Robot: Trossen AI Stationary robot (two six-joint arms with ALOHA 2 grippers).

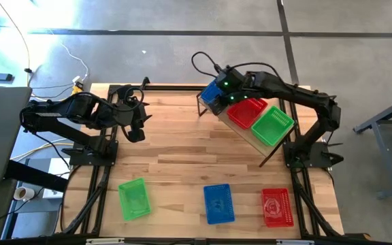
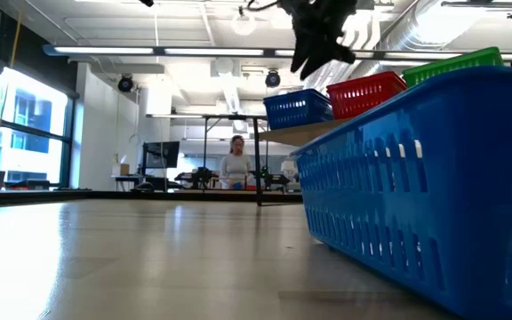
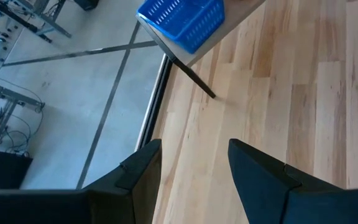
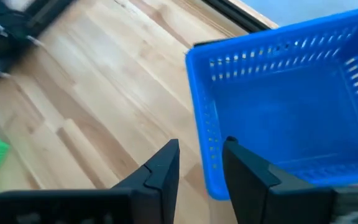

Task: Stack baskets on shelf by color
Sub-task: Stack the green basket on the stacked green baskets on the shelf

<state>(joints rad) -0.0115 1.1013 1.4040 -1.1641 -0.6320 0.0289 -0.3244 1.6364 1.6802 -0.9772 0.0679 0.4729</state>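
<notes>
The shelf (image 2: 305, 133) stands aslant at the table's far right and carries a blue basket (image 1: 213, 95), a red basket (image 1: 247, 112) and a green basket (image 1: 272, 126) in a row. My right gripper (image 4: 201, 165) hovers open over the blue basket's outer end; the basket's end wall (image 4: 205, 124) shows below the gap between its fingers, apart from them. Three more baskets lie along the near edge: green (image 1: 134, 199), blue (image 1: 218, 203) and red (image 1: 276, 206). My left gripper (image 3: 194, 168) waits open above the far left of the table.
The shelf's thin black legs (image 3: 194, 79) reach down to the table beside its far edge. The near blue basket (image 2: 434, 196) fills the right of the low view. Bare wood lies between the shelf and the near row. A person (image 2: 236, 169) stands far off in the room.
</notes>
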